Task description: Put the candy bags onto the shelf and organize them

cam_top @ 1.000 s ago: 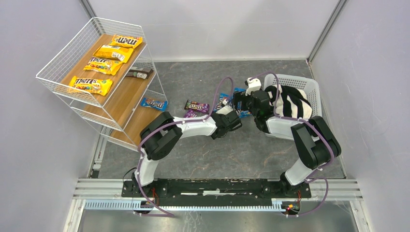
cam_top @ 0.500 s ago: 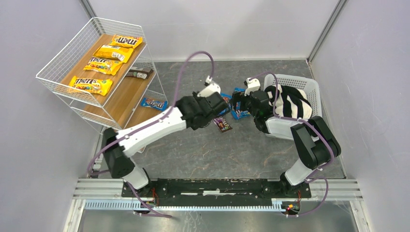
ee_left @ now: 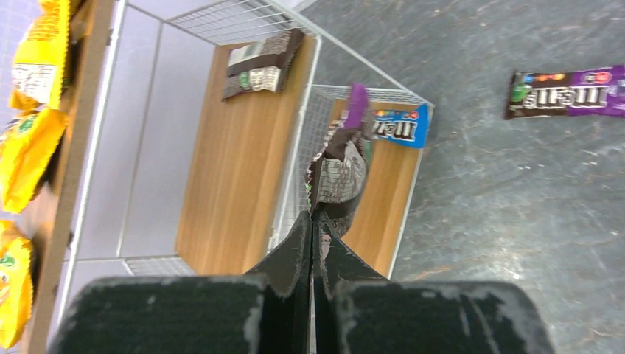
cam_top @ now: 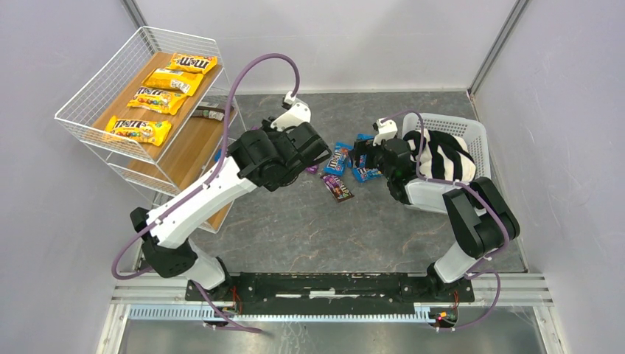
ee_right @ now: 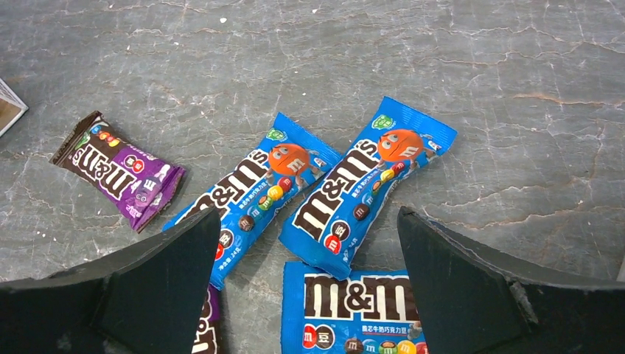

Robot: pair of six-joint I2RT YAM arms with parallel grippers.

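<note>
Top view: 4 yellow "m&m's" bags (cam_top: 138, 130) lie on the top board of the shelf (cam_top: 177, 155); the left arm (cam_top: 214, 184) hides part of the lower boards.

Left wrist view: the left hand (ee_left: 311, 217) pinches a dark purple packet (ee_left: 340, 166) near the shelf, print too crumpled to read.

Right wrist view: the right hand (ee_right: 308, 214), spread wide, hovers over 3 blue "m&m's" bags (ee_right: 365, 184) on the table (ee_right: 442, 59), 1 cut off.

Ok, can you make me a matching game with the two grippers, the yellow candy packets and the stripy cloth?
Things:
1. left gripper
2. right gripper
3. yellow packets
4. striped cloth

Where or how:
a. open above blue packets
b. in the white basket
c. shut on a purple packet
d. on the top board of the shelf

Pairs: 1-c, 2-a, 3-d, 4-b
</note>
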